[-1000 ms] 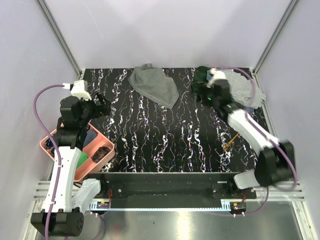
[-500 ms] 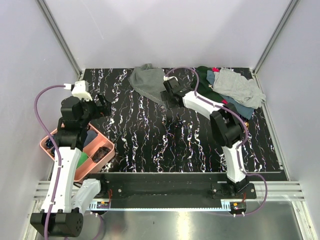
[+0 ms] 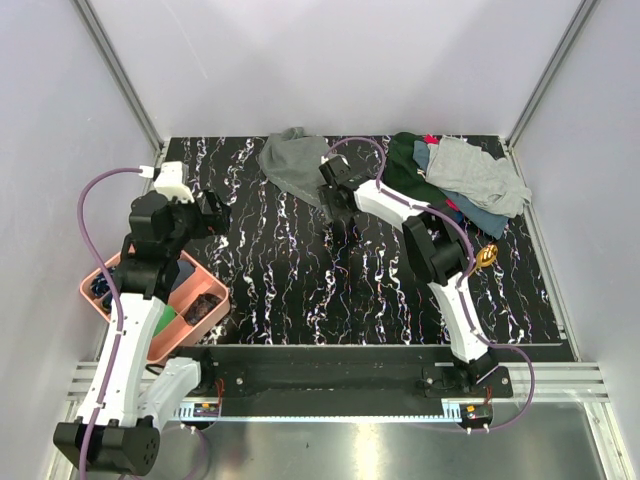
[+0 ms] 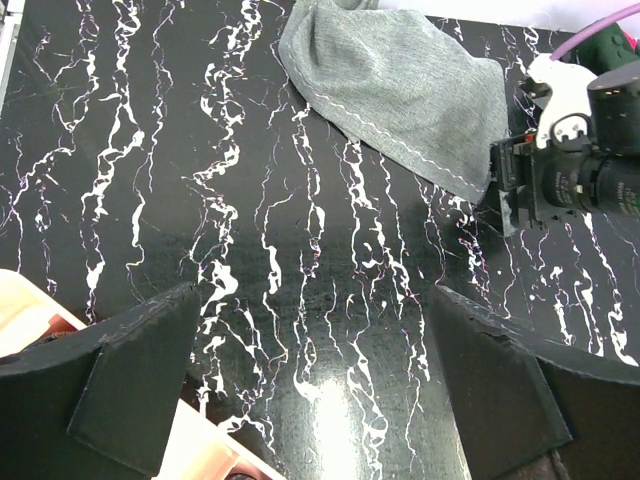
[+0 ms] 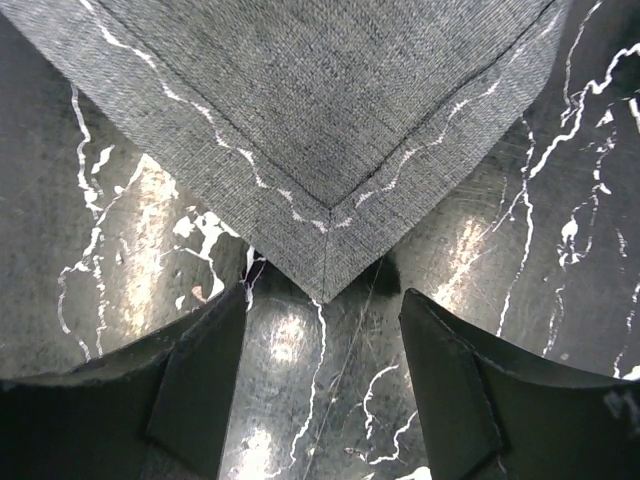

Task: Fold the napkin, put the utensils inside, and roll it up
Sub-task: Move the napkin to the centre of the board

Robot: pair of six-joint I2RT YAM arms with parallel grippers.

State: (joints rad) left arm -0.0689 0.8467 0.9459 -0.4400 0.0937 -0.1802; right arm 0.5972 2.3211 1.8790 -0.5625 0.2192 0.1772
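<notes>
The grey napkin (image 3: 298, 165) lies crumpled at the back middle of the table, with one pointed corner toward the front right. My right gripper (image 3: 340, 205) is low at that corner, open. In the right wrist view the napkin (image 5: 320, 120) tapers to a tip just between the two fingers of the gripper (image 5: 320, 300), which touch nothing. My left gripper (image 3: 210, 210) hovers wide open over the left side. From its wrist I see the napkin (image 4: 400, 90) and bare table under the gripper (image 4: 315, 295). One gold utensil (image 3: 487, 256) shows by the right arm's elbow, partly hidden.
A heap of green, light-grey and blue cloths (image 3: 465, 175) fills the back right corner. A pink tray (image 3: 200, 290) holding small items sits at the front left beside the left arm, its rim (image 4: 20, 310) under the left finger. Walls close in the table.
My right arm has swung from the cloth heap at the back right over to the napkin's near corner, and its jaws have narrowed somewhat. The left arm has shifted only slightly.
</notes>
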